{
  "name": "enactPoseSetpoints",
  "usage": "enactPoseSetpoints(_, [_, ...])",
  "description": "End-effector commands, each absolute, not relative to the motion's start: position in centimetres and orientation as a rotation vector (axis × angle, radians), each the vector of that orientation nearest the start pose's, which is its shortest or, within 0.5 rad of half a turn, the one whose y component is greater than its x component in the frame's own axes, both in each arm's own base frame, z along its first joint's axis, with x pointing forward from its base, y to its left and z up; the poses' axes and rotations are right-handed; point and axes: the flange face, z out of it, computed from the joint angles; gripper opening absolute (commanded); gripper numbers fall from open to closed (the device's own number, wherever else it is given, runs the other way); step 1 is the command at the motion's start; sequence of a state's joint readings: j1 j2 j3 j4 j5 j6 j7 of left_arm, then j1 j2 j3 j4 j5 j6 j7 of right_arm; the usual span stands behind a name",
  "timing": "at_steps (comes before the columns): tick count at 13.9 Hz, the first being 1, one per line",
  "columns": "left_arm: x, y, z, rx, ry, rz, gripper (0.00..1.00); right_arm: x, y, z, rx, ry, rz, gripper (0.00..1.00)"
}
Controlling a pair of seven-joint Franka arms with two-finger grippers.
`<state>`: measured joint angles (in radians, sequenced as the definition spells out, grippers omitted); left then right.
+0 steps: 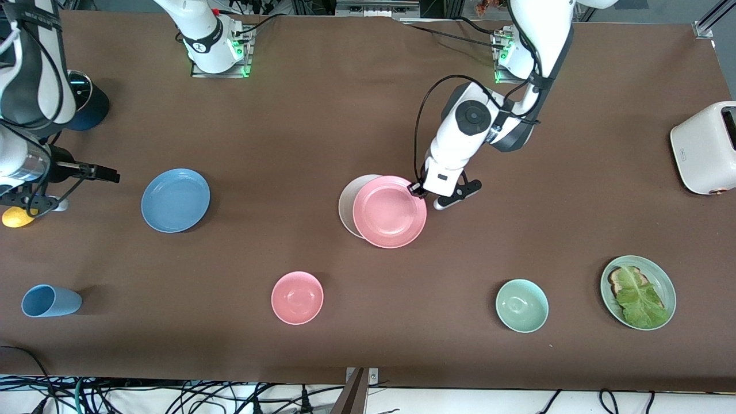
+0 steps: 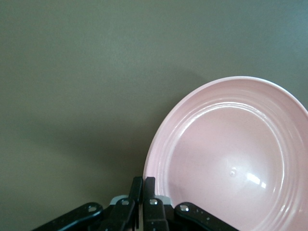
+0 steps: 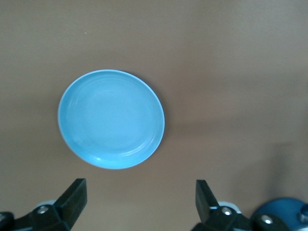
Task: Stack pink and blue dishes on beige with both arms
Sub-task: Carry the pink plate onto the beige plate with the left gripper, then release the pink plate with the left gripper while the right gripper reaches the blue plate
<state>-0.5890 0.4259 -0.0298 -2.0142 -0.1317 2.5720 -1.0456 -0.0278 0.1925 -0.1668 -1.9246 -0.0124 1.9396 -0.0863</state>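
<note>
Nearest the front camera, a row of tableware is seen along the brown table (image 1: 345,115): a blue cup (image 1: 50,301) lying on its side toward the right arm's end, a small pink bowl (image 1: 296,297), a pale green bowl (image 1: 521,305), and a green plate (image 1: 667,287) carrying toast with lettuce toward the left arm's end. None of these lies between the plates of the task.

Farther from the camera, the pink plate (image 1: 390,211) is seen near the table's middle, overlapping the beige plate (image 1: 347,202), of which only a crescent is shown at the side toward the right arm's end. The pink plate's rim is pinched by the left gripper (image 1: 418,190), its fingers (image 2: 149,192) clenched on the edge toward the left arm's end; in the left wrist view the plate (image 2: 231,163) appears tilted.

The blue plate (image 1: 175,200) lies flat, well apart from the stack, toward the right arm's end. The right gripper (image 1: 106,173) is held at that end of the table, just beside the blue plate, with its fingers (image 3: 72,197) spread wide and nothing between them. A yellow object (image 1: 17,217) lies under that arm.

Farthest off, a white toaster (image 1: 704,148) stands at the left arm's end and a dark blue item (image 1: 89,106) at the right arm's end.
</note>
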Motion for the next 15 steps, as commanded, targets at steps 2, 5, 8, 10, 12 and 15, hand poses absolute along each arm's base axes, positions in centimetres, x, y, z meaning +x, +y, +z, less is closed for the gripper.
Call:
enactPoseSetpoints(2, [50.6, -38.8, 24.4, -3.144, -0.933, -0.083, 0.0, 55.4, -11.2, 31.7, -3.143, 0.143, 0.223, 1.0])
enactPoseSetpoints(5, [50.1, -40.3, 24.6, -3.14, -0.979, -0.083, 0.0, 55.2, -13.1, 28.2, -3.09, 0.218, 0.256, 1.0])
enactPoseSetpoints(8, [49.7, -40.9, 24.7, -3.137, -0.99, -0.084, 0.0, 55.2, -15.2, 24.3, -3.055, 0.224, 0.225, 1.0])
enactPoseSetpoints(10, [49.8, -40.8, 24.7, -3.137, -0.987, -0.087, 0.0, 54.8, -16.2, 22.3, -3.015, 0.294, 0.237, 1.0])
enactPoseSetpoints(12, [50.8, -39.6, 24.7, -3.133, -0.972, -0.108, 0.67, 54.6, -16.6, 20.9, -2.965, 0.313, 0.22, 1.0])
enactPoseSetpoints(15, [51.2, -39.1, 24.9, -3.153, -0.895, -0.123, 1.0, 54.4, -18.1, 19.3, -2.905, 0.323, 0.179, 1.0])
